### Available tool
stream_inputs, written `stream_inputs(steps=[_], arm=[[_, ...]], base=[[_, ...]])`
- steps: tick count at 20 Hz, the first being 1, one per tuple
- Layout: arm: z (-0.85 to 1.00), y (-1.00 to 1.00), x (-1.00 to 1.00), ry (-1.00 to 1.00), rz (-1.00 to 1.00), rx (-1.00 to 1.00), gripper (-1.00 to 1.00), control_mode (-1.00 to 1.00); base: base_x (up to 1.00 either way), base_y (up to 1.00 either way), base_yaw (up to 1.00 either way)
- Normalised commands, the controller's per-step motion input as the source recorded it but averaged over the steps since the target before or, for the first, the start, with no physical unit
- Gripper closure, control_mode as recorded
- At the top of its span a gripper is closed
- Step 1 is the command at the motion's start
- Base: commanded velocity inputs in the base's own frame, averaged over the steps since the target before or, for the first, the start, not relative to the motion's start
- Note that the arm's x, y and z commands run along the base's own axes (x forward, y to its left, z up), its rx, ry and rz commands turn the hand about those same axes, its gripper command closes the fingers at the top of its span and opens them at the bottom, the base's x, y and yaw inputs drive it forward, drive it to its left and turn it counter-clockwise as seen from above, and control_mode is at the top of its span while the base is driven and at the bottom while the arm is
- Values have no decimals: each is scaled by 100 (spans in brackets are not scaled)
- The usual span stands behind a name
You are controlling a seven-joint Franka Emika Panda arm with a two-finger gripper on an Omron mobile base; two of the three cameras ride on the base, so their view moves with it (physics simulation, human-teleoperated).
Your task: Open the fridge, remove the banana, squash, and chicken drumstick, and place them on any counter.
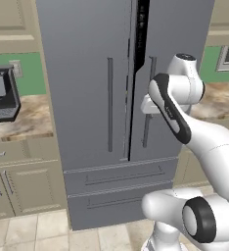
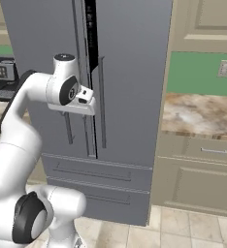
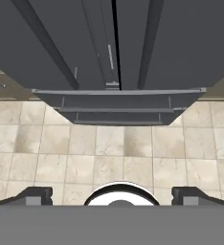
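Note:
The grey fridge [image 1: 87, 73] fills the middle of both base views, its two doors shut on either side of the black centre strip [image 1: 142, 29]. My arm's wrist [image 2: 79, 99] hovers close in front of the doors, at the height of the long handles [image 2: 102, 101]. It partly covers the right door's handle [image 1: 147, 132]. The hand points down. In the hand view my gripper [image 3: 113, 195] is open, its fingertips [image 3: 35, 194] far apart with nothing between them. Below it lie the two bottom drawers [image 3: 116, 107]. Banana, squash and chicken drumstick are hidden.
Beige-and-brown counter [image 1: 33, 117] runs left of the fridge with a black appliance [image 1: 1, 93] on it. More counter [image 2: 198, 114] lies to the fridge's right, over beige cabinet fronts [image 2: 202, 184]. Tiled floor [image 3: 109, 153] spreads in front of the fridge.

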Motion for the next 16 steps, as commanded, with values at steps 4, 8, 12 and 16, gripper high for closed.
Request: stream_inputs(steps=[4,8,12,16], arm=[[0,0,0,0,0,0,-100,100],[-9,0,0,-8,0,0,-100,-100],[-1,0,-2,-52,1,2,-100,-100],[15,-1,-7,-80,0,2,-100,-100]], base=[[0,0,0],[0,0,0],[0,0,0],[0,0,0]])
